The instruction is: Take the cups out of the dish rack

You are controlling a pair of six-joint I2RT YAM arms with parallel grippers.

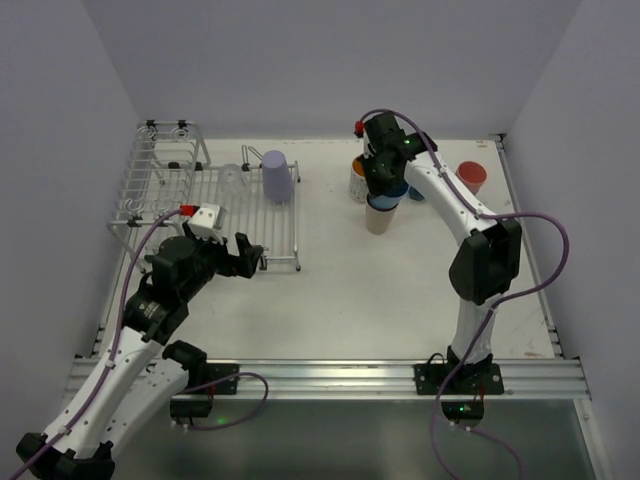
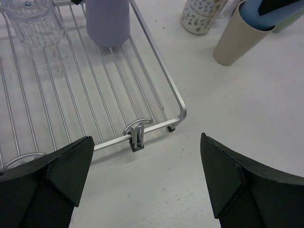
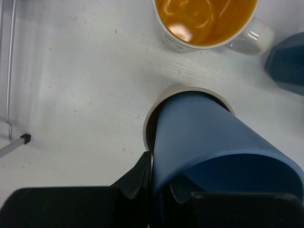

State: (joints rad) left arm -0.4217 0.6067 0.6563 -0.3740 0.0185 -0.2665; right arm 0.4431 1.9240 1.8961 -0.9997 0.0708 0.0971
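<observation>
Step in hand: stacking an unloaded cup. The right hand [image 3: 159,183] pinches the rim of the blue cup [image 3: 209,137], one finger outside the wall and one inside. The cup sits tilted, its base already inside the beige cup [image 2: 235,40] directly beneath the hand on the tabletop [image 1: 350,300].

The left hand [image 2: 147,180] is spread wide and holds nothing. It hovers just off the near corner of the dish rack [image 2: 161,61].

Next move, as I judge it: the right hand lets go and lifts clear. The left hand reaches forward for the lilac cup [image 2: 108,21], which stands ahead of it on the grid.

Count:
- In the rack: one lilac cup and one clear glass [image 2: 33,23].
- Off the rack, around the right hand:
  - one blue cup
  - one beige cup
  - one orange-lined mug [image 3: 209,19]
  - one dark blue mug [image 3: 287,64]
  - one reddish-pink cup [image 1: 472,177], farther off to its right
</observation>
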